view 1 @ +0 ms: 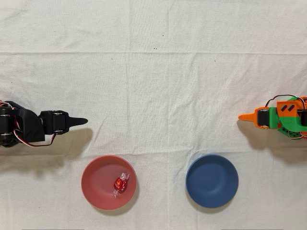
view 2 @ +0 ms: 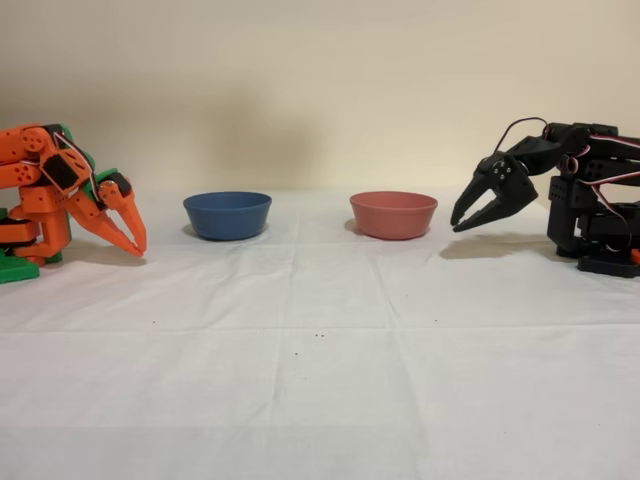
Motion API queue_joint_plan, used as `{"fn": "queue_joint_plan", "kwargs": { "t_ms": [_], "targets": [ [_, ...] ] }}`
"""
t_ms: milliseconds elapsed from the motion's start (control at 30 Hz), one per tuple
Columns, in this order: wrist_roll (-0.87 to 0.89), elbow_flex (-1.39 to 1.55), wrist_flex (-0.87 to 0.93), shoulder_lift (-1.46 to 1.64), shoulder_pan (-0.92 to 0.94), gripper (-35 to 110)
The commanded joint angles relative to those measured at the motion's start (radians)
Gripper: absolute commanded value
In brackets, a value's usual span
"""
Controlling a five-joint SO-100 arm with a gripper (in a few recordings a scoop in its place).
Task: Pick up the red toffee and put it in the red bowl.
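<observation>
Side-on and overhead views of a desk (view 2: 320, 400) covered by a creased white cloth. Nearest the side camera the cloth lies bare apart from a few dark specks.

Further back, in the side view, the red bowl (view 2: 393, 215) stands right of centre and the blue bowl (view 2: 227, 215) left of centre, the two well apart. From overhead the order is mirrored: red bowl (view 1: 109, 182) at left, blue bowl (view 1: 212, 180) at right, both along the lower edge of the picture.

The red toffee (view 1: 120, 184) lies inside the red bowl, on its floor towards the right-hand wall as seen from above, its clear twisted ends pointing up-right and down-left. The bowl wall hides it from the side.

The black arm's hand (view 2: 463, 223) hangs above the cloth just right of the red bowl in the side view, fingers pointing down and towards the bowl, slightly parted, with nothing between them. From overhead the hand (view 1: 81, 121) points right, above and left of the red bowl, apart from its rim.

At the opposite end of the desk the orange arm (view 2: 60, 195) stands idle beside the blue bowl. A plain beige wall closes the scene.
</observation>
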Motion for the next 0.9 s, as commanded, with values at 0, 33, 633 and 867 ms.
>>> {"fn": "queue_joint_plan", "kwargs": {
  "t_ms": [0,33,633,867],
  "targets": [
    [-0.008,0.021,0.017,0.017,0.008,1],
    [-0.008,0.021,0.017,0.017,0.008,2],
    [-0.006,0.021,0.017,0.017,0.006,1],
    [-0.006,0.021,0.017,0.017,0.006,1]
  ]
}}
